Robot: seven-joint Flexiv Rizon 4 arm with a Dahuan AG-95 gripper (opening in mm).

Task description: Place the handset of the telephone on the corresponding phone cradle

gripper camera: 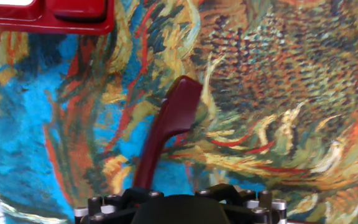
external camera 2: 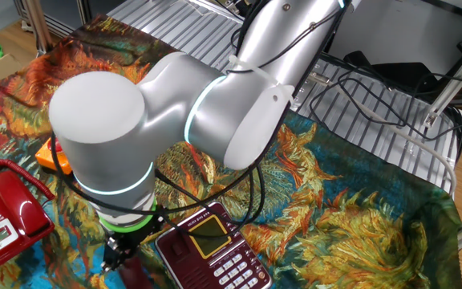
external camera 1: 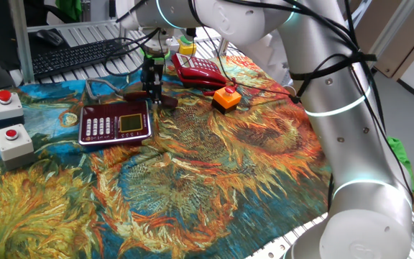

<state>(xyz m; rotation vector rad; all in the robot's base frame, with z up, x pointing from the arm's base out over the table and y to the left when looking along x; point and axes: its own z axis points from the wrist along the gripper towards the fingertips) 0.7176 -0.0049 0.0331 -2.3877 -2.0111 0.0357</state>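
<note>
handset | on cloth, directly under gripper | jaws wide

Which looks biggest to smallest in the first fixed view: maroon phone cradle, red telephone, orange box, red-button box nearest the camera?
1. maroon phone cradle
2. red telephone and nearer red-button box: look alike; the phone is partly hidden and farther away, so not ranked
3. orange box, smallest

Glossy plastics on printed cloth.
The slim dark maroon plastic handset gleams smooth; the squarish maroon plastic phone cradle shines; the sunflower-print tablecloth looks matt and woven; the white robot arm is satin-smooth.
</note>
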